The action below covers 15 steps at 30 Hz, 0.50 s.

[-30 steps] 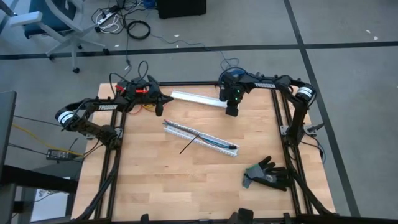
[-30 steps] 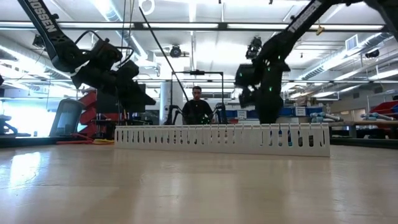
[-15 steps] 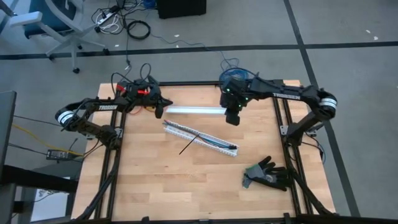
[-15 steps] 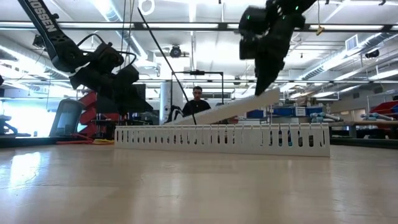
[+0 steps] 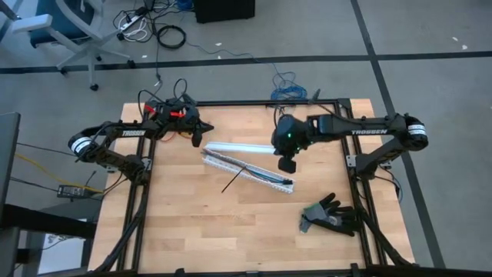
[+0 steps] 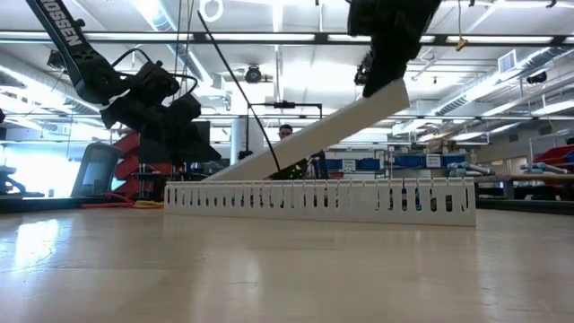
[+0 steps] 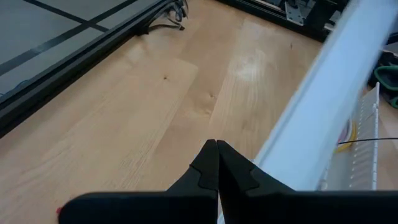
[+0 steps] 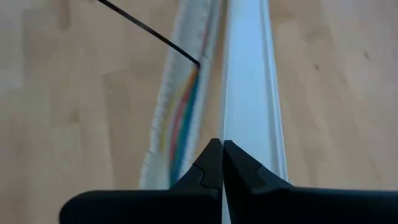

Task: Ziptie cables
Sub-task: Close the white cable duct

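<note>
Cables (image 8: 180, 118): one bundle, lying lengthwise inside the one white slotted duct (image 5: 247, 171) near mid-bench. In the right wrist view four colours count out: yellow, red, blue and a pale strand. Through the duct's side slots in the low view only bits of blue show (image 6: 418, 199).

Ziptie (image 5: 234, 177): one, thin and black. One end sits at the duct channel among the cables; the rest slants up out of the duct into the air, its free end high above the bench (image 5: 192, 223).

Duct cover (image 5: 242, 148): one long white strip, just beside the duct on its far side. It is tilted: the low view shows one end down by the duct's left end and the other end raised.

Right gripper (image 5: 286, 164): at the raised end of the cover, jaws clamped together on that end, as seen in the right wrist view (image 8: 222, 163).

Left gripper (image 5: 198, 135): above the bench's far left part, near the low end of the cover, not touching it. Jaws together with nothing between them (image 7: 217, 163).

Other items: one black glove (image 5: 332, 214) on the bench near the right front corner, well apart from the duct.
</note>
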Tool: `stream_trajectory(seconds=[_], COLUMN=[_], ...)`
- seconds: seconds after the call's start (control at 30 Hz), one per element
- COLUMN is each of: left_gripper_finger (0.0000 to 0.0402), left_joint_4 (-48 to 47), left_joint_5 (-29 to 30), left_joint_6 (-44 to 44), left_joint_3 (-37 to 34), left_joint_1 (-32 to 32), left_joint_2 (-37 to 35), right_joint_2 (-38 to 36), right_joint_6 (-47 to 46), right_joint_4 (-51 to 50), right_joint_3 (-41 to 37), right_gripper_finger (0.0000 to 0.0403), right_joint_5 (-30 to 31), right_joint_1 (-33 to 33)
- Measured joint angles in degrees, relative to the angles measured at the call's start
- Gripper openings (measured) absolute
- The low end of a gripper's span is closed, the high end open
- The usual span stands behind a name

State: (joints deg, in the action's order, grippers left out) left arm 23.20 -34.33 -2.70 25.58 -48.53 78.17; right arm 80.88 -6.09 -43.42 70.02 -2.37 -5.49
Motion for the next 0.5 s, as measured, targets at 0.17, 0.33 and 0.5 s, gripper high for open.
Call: stream_trajectory(seconds=[0.17, 0.33, 0.5], left_gripper_finger=[0.0004, 0.0004, 0.0004], left_joint_4=[-0.3, -1.8, -2.2], left_joint_5=[0.0, 0.0, 0.0], left_joint_6=[0.0, -0.1, -0.1], left_joint_3=[0.0, 0.0, -0.6], left_joint_1=[0.0, 0.0, 0.0], left_joint_2=[0.0, 0.0, 0.0], right_joint_2=[0.0, 0.1, 0.1], right_joint_6=[-4.5, -7.2, -10.3], right_joint_4=[3.3, 6.6, 8.9], right_joint_3=[0.0, 0.0, 0.0], right_gripper_finger=[0.0001, 0.0, 0.0], right_joint_5=[4.5, 15.0, 21.0], right_joint_1=[7.0, 14.1, 19.3])
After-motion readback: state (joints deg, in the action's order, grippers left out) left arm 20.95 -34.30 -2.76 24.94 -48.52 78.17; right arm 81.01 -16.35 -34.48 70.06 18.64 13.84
